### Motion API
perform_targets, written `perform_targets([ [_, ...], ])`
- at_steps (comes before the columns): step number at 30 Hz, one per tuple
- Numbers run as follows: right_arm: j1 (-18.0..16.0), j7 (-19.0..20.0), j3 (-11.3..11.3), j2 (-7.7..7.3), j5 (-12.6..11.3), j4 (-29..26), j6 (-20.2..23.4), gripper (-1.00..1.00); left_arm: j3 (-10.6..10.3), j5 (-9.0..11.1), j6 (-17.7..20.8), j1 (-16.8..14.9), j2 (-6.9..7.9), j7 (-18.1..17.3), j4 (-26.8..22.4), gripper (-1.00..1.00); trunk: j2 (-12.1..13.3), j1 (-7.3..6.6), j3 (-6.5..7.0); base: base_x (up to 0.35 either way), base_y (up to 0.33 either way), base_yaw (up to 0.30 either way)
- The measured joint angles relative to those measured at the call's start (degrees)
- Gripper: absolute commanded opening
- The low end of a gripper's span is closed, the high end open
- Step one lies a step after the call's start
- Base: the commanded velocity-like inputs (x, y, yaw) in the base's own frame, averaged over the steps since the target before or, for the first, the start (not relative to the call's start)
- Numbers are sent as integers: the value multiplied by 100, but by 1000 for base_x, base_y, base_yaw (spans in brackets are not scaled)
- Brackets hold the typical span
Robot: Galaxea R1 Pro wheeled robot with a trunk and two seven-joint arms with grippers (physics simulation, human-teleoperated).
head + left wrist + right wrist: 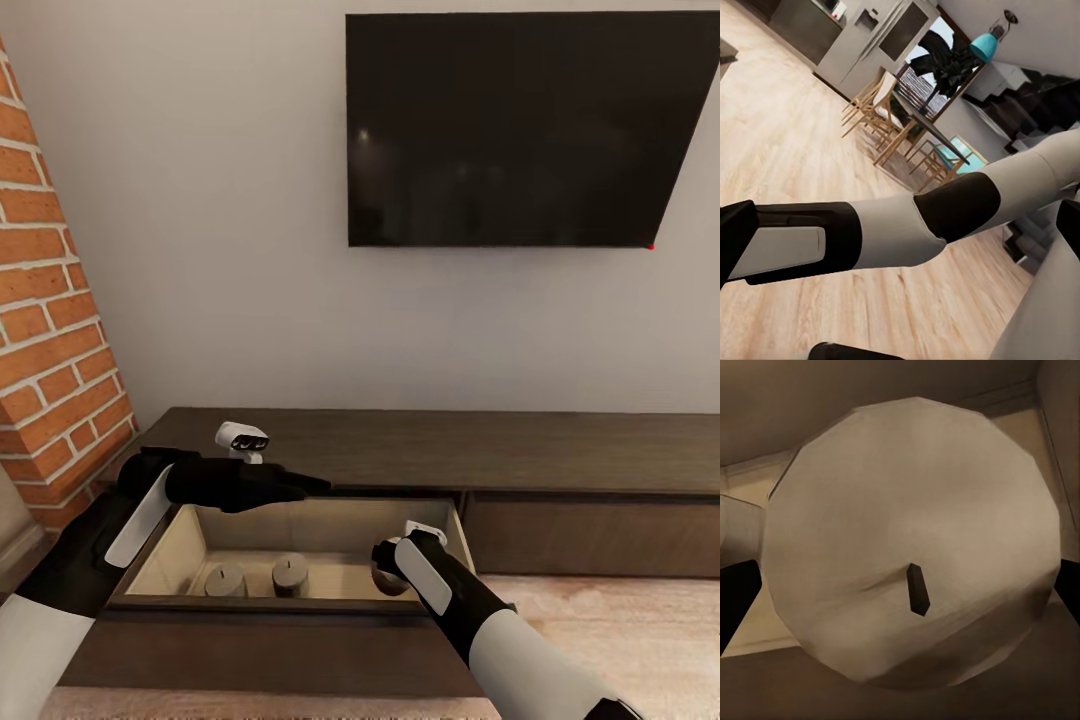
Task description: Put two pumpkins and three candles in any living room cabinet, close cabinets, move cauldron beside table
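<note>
Room: grey wall, brick pillar (45,330) at the left, black TV (530,130) above the long dark cabinet (560,450).
Drawer: the cabinet's left drawer (160,560) is pulled out, pale inside.
Left arm: the left gripper (305,485) reaches across above the drawer's back edge; I cannot tell whether its fingers are apart or together. Its wrist camera looks back across the wood floor to a dining table (916,112) with chairs.
Candles: two candles (225,578) stand side by side on the drawer floor, just apart.
Right arm: the right gripper (385,570) dips into the drawer's right end. Its wrist view is close on a third candle (911,547), wick up, dark finger edges at both sides, so it looks clasped, though the contact is off-frame.
Doing it well: I'd lower until the base meets the floor, clear of the neighbouring candle, release, then lift straight up.
Hidden: the right fingertips sit behind the wrist; pumpkins, if any are inside, would be masked by the arms and front wall.
</note>
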Motion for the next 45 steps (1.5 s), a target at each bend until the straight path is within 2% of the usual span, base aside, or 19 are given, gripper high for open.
perform_targets([
  [9, -1, 0, 0, 0, 3, -1, -4, -100, 0, -2, 1, 0, 0, 0, 0, 100, -2, 2, -23, 10, 0, 0],
  [23, 0, 0, 0, 0, -5, 3, 17, -100, 0, -3, 1, 0, -2, 0, 0, 100, -2, 0, -23, 255, 0, 0],
  [26, -77, -2, 0, 2, -8, 49, 138, -100, 0, -1, 1, 0, -1, 0, 0, 100, -2, 1, -23, 64, 0, 0],
  [29, -301, -5, -9, 33, -54, 282, 665, -100, 0, 2, 1, 0, 0, 0, 0, 100, -2, 2, -23, 24, 0, 0],
  [32, -386, -18, -12, 62, -59, 373, 898, -100, 0, 4, 1, 0, 0, 0, 0, 100, -2, 2, -23, 10, 0, 0],
  [36, -429, -34, -16, 74, -61, 440, 1009, -100, 0, 5, 1, 0, 0, 0, 0, 100, -2, 2, -23, 4, 0, 0],
  [45, -447, -41, -24, 79, -69, 472, 1060, -100, 0, 3, 0, 0, 0, 0, 0, 100, -13, 26, -222, 0, 0, 0],
])
